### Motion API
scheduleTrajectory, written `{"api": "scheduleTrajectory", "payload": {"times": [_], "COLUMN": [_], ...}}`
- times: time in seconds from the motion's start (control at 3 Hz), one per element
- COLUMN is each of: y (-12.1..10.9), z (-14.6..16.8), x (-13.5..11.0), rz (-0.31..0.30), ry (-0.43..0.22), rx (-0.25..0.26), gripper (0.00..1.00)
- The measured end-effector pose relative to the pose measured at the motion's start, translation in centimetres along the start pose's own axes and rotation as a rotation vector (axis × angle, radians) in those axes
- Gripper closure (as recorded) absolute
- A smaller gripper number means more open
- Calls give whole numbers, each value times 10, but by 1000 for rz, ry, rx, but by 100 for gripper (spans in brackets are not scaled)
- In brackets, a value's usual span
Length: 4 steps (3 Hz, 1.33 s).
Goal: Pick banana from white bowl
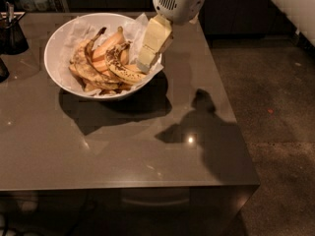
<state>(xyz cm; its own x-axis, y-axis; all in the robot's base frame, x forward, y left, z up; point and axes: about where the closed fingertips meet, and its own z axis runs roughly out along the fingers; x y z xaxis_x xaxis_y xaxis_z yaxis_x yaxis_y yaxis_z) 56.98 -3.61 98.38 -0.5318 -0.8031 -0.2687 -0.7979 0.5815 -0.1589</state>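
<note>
A large white bowl (59, 43) lined with crumpled white paper sits at the back left of the grey table (123, 146). It holds several bananas. The speckled yellow-brown banana (118, 65) lies curved on the right side of the pile, over smoother orange-yellow bananas (106, 45). My gripper (146, 63) hangs from the white wrist at the top and reaches down over the bowl's right rim, just right of the speckled banana and close to it. It holds nothing that I can see.
A small dark container (12, 33) with utensils stands at the table's far left edge. The table's right edge runs out to the right toward the front, with speckled floor (280, 132) beyond. The arm's shadow falls on the table right of the bowl.
</note>
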Motion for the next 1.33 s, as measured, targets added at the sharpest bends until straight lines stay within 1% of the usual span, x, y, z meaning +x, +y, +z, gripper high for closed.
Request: {"api": "scheduleTrajectory", "payload": {"times": [0.33, 0.67, 1.0, 1.33], "y": [16, 32, 37, 35], "z": [-3, -4, -5, -4], "x": [-12, -24, -33, -43], "rz": [-34, -78, -104, -108], "ry": [-28, -32, -30, -31], "rx": [-15, -34, -36, -29], "gripper": [0, 7, 12, 19]}}
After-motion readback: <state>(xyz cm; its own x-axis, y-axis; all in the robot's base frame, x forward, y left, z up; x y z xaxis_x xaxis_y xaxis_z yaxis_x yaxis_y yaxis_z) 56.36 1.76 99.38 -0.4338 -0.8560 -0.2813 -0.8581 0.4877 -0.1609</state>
